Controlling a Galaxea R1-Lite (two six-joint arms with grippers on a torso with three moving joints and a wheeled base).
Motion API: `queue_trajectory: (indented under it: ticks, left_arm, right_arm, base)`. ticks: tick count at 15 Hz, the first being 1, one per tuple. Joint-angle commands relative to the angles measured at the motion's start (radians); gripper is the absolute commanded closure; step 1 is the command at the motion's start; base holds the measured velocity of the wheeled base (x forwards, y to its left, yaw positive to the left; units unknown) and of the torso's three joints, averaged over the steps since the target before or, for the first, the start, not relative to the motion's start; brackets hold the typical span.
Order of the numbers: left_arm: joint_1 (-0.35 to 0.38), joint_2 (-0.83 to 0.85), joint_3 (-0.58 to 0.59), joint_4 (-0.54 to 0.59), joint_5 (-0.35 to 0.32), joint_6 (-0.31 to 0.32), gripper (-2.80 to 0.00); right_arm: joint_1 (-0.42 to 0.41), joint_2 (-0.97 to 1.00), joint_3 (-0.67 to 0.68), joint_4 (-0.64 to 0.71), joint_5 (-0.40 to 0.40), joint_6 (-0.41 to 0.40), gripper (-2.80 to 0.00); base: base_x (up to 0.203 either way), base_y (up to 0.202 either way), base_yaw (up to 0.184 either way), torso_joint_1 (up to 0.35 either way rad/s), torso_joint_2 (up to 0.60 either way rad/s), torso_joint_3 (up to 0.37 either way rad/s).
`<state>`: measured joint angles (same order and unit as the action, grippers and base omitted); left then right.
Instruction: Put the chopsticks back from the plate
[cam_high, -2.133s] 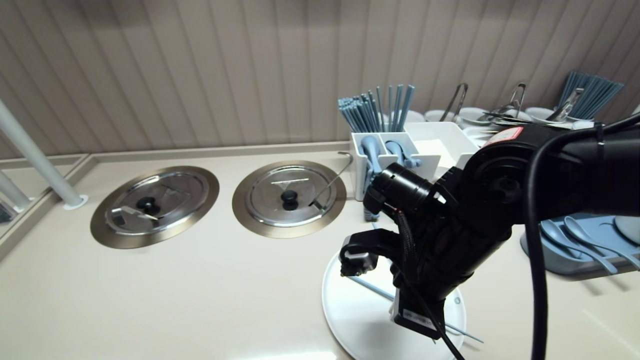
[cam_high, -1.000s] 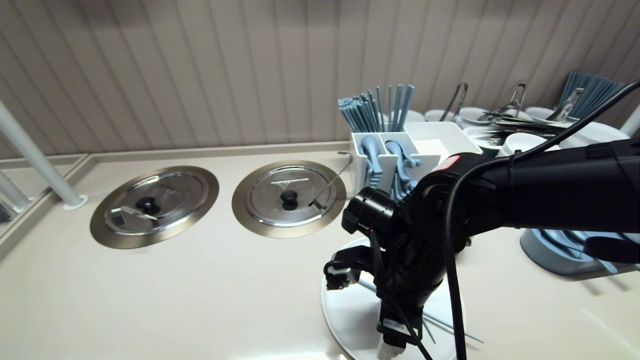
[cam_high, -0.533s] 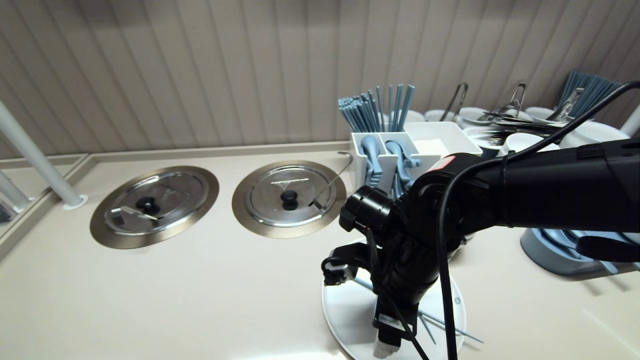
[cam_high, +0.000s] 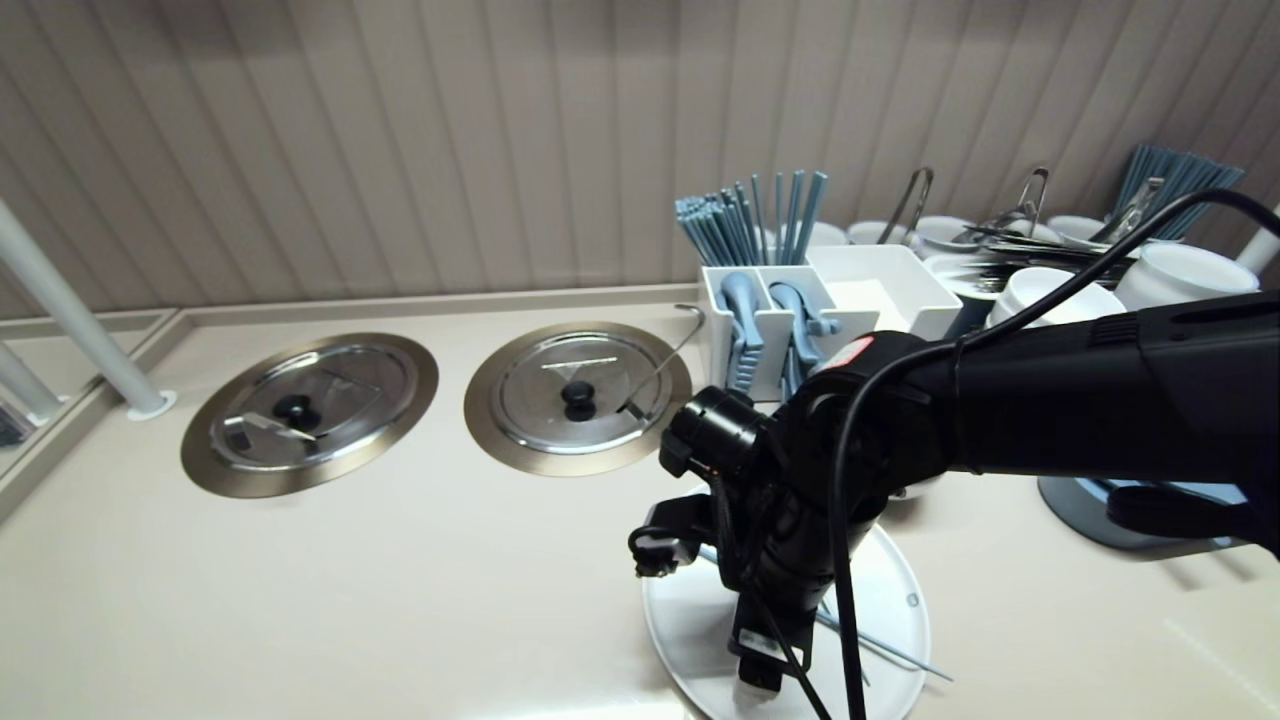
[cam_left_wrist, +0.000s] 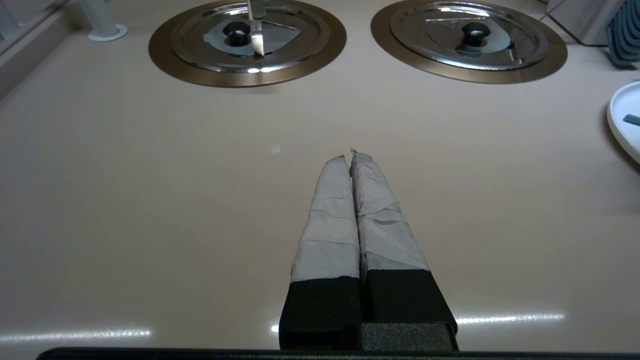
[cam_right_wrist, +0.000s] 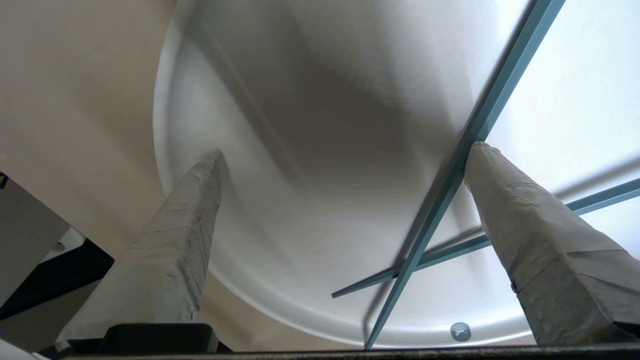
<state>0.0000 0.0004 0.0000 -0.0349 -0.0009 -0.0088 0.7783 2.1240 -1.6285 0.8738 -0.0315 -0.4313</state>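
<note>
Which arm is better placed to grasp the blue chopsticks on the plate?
Likely right: the right gripper is open over the white plate, at the blue chopsticks; the left gripper is shut over the counter.

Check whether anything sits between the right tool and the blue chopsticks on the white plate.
Nothing visible does. The open right tool hangs directly over the round white plate, with the crossed thin blue chopsticks lying right beneath it.

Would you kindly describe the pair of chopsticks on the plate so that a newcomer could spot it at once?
On the beige counter, right of the two round steel lids, a white plate sits near the front edge. Two thin blue-grey chopsticks lie crossed on it, beneath the open right gripper. Unlike the bundle standing upright in the white caddy behind, these lie flat.
</note>
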Motion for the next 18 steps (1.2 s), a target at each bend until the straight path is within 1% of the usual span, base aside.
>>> queue_trajectory:
  ticks: [1,8,15,16,18]
  left_arm:
    - [0.000,0.000,0.008,0.000,0.001,0.000,0.00]
    - [0.000,0.000,0.008,0.000,-0.001,0.000,0.00]
    - [0.000,0.000,0.008,0.000,0.000,0.000,0.00]
    - [0.000,0.000,0.008,0.000,0.001,0.000,0.00]
    - [0.000,0.000,0.008,0.000,-0.001,0.000,0.00]
  right_arm:
    - [-0.005,0.017,-0.001,-0.001,0.000,-0.003,-2.80]
    - [-0.028,0.004,-0.005,-0.013,-0.001,-0.003,-2.80]
    - [-0.027,0.005,-0.003,-0.013,0.004,-0.001,-2.80]
    - [-0.027,0.005,-0.001,-0.013,0.004,-0.001,0.00]
    - [-0.027,0.005,-0.003,-0.013,0.004,0.000,0.00]
  base:
    - [0.000,0.000,0.000,0.000,0.00,0.000]
    - [0.000,0.000,0.000,0.000,0.00,0.000]
    - [0.000,0.000,0.000,0.000,0.00,0.000]
    - [0.000,0.000,0.000,0.000,0.00,0.000]
    - [0.000,0.000,0.000,0.000,0.00,0.000]
